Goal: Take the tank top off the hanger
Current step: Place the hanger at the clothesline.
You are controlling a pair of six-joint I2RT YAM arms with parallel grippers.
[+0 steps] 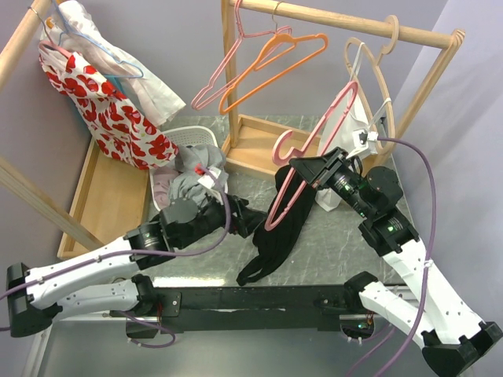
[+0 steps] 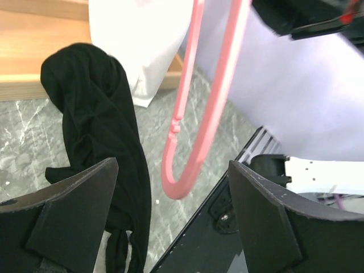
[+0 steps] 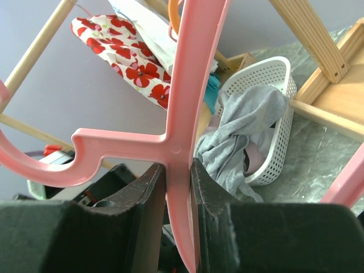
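The black tank top (image 1: 277, 229) lies crumpled on the grey marble table in the middle. It also shows in the left wrist view (image 2: 96, 119). The pink hanger (image 1: 314, 141) slants over it, its lower end (image 2: 190, 131) bare and above the cloth. My right gripper (image 1: 302, 169) is shut on the hanger's stem (image 3: 185, 85), its jaws pressed on both sides (image 3: 178, 187). My left gripper (image 1: 250, 218) is open and empty (image 2: 173, 222), well above the table just left of the tank top.
A white basket (image 1: 200, 137) of grey clothes stands behind my left arm and shows in the right wrist view (image 3: 273, 74). A wooden rack (image 1: 346, 20) holds an orange hanger (image 1: 275, 67). A red poppy garment (image 1: 110, 110) hangs at the left. A white garment (image 1: 330, 196) hangs behind my right gripper.
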